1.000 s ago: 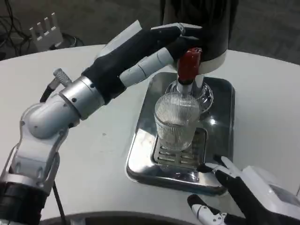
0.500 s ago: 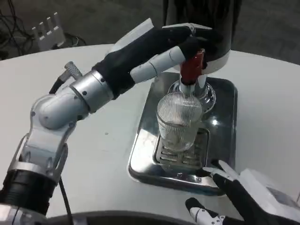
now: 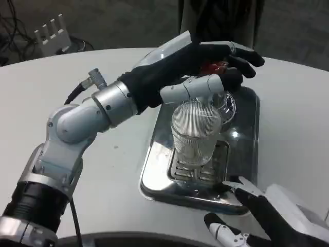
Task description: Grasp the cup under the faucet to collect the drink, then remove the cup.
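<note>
So the white round table (image 3: 113,170) had a shiny metal drip tray (image 3: 154,177) sitting on it, with the black dispenser's base (image 3: 218,20) at the tray's far end

The left hand's (image 3: 200,64) fingers (image 3: 241,54) hide most of the red faucet handle (image 3: 216,66); the right hand (image 3: 267,216) is cut off at the lower edge.

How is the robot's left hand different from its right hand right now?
The left hand reaches far out over the red tap handle, above the ribbed glass cup; the right hand sits low by the near edge of the metal drip tray. The left hand's fingers lie on the tap; the right hand holds nothing, fingers apart. Both have black and white fingers.
</note>
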You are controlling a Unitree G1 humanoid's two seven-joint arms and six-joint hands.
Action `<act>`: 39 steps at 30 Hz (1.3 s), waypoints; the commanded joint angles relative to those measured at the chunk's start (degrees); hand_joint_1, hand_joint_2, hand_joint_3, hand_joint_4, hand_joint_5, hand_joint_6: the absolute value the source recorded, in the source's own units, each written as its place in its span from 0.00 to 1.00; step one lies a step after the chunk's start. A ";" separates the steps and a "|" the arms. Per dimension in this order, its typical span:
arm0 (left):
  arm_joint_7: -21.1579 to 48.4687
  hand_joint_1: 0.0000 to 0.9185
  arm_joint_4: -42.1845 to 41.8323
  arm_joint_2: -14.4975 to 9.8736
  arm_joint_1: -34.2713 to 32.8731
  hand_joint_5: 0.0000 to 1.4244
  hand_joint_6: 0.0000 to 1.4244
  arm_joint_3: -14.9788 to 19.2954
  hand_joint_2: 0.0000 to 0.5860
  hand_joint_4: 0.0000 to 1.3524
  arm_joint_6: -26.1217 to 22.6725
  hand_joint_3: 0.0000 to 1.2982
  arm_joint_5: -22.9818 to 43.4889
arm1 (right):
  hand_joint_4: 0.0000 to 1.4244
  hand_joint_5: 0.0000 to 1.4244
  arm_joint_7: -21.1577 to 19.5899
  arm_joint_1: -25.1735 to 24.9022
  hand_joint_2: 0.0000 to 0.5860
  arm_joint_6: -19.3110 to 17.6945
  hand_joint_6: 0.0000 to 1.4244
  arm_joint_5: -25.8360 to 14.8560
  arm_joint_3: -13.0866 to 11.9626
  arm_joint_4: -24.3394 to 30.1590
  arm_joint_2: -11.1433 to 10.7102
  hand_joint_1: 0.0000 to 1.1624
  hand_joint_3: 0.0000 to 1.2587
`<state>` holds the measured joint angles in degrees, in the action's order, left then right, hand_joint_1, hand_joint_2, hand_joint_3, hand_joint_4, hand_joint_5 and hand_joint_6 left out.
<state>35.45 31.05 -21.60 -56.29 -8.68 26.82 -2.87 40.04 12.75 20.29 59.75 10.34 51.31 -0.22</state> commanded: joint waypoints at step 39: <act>-0.94 0.00 -2.18 -4.69 0.44 0.29 0.30 -3.26 0.16 0.25 5.73 0.27 -8.36 | 0.03 0.06 -33.15 -15.46 0.37 -0.26 0.00 -27.37 -4.71 -23.64 -1.70 0.53 0.00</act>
<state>33.04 29.29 -25.63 -56.76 -10.52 32.78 -9.73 8.01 -1.57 20.41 33.54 5.30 29.82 -1.76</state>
